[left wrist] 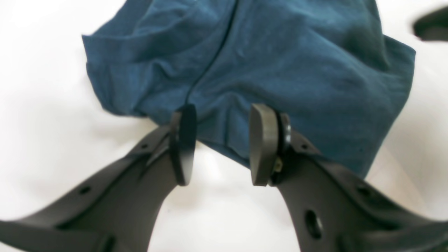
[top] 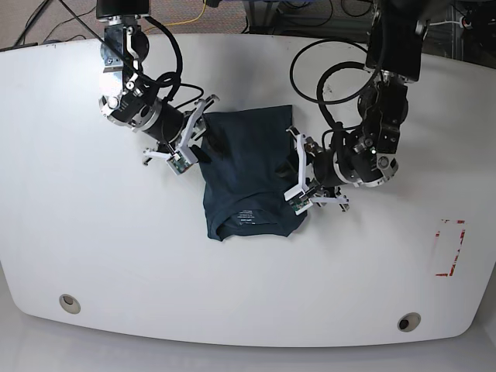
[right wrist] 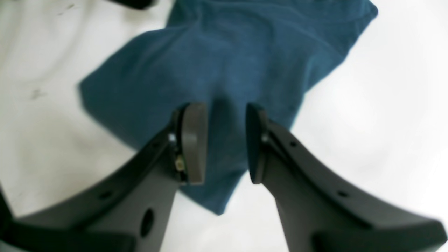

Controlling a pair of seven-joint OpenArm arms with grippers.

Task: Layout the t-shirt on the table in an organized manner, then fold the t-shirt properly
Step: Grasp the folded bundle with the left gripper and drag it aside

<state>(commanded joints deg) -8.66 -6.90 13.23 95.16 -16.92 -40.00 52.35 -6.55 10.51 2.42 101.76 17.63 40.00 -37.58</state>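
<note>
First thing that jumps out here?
The navy t-shirt, partly folded mid-table, neck label toward the near edge. Both grippers flank it with jaws open: left gripper over one edge, right gripper over the opposite edge. A red tape rectangle marks the white table.

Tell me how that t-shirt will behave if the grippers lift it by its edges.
The t-shirt is probably floppy: it lies wrinkled and partly folded on the table, so lifted edges would likely sag and drape. It looks thin and light. On the glossy top it may slide when pushed rather than stay put.
</note>
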